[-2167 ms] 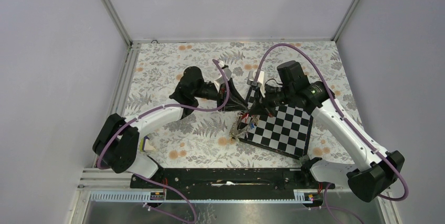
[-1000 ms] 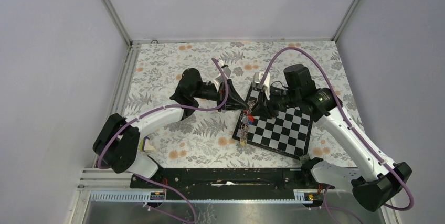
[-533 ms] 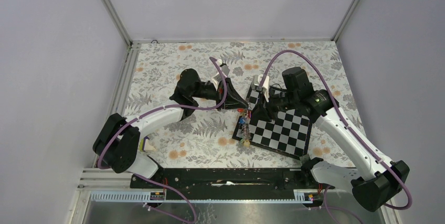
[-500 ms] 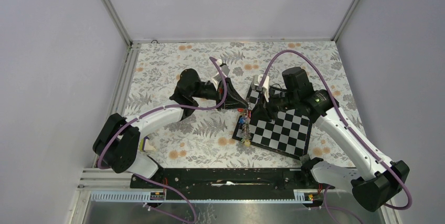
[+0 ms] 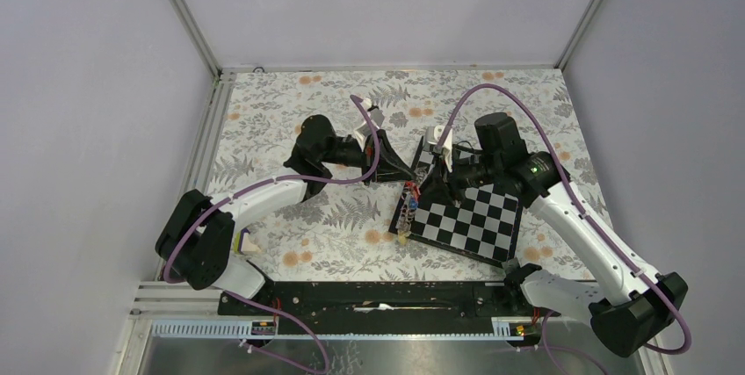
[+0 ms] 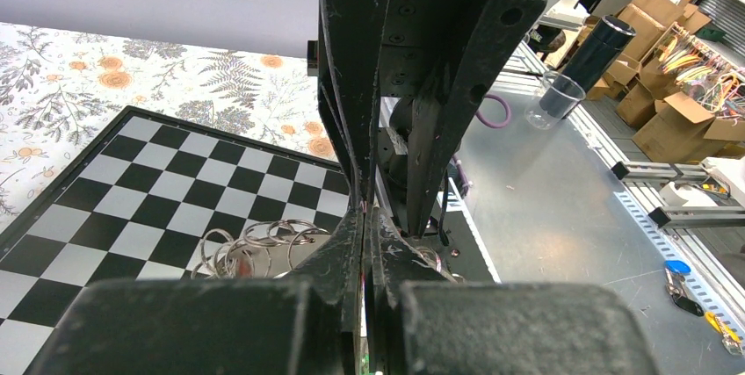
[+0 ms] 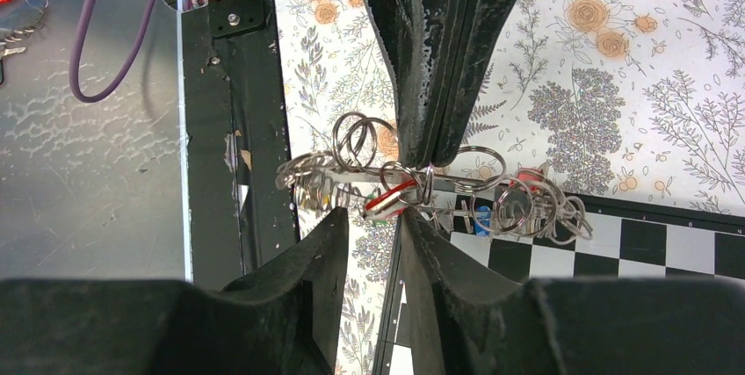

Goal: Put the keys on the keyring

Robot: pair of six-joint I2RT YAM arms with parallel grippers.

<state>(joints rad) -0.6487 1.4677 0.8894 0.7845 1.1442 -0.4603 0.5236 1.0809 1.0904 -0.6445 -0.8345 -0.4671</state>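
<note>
The keys hang as one tangled bunch over the left edge of the chessboard. In the right wrist view the bunch shows red and blue heads among several small silver rings. These are strung along the keyring, which is seen edge-on. My left gripper reaches the bunch from the side. Its fingers are pressed together on the keyring, with no gap at the tips. My right gripper stands open just short of the red key head. Nothing lies between its fingers.
The chessboard lies tilted on a floral tablecloth. A black base rail runs along the near edge, with a metal bench beyond it. Side walls close in the table.
My right gripper's jaws have spread apart over the last second, and its wrist has shifted slightly. The bunch of keys has swung a little to the left. The left gripper has closed and stayed in place.
</note>
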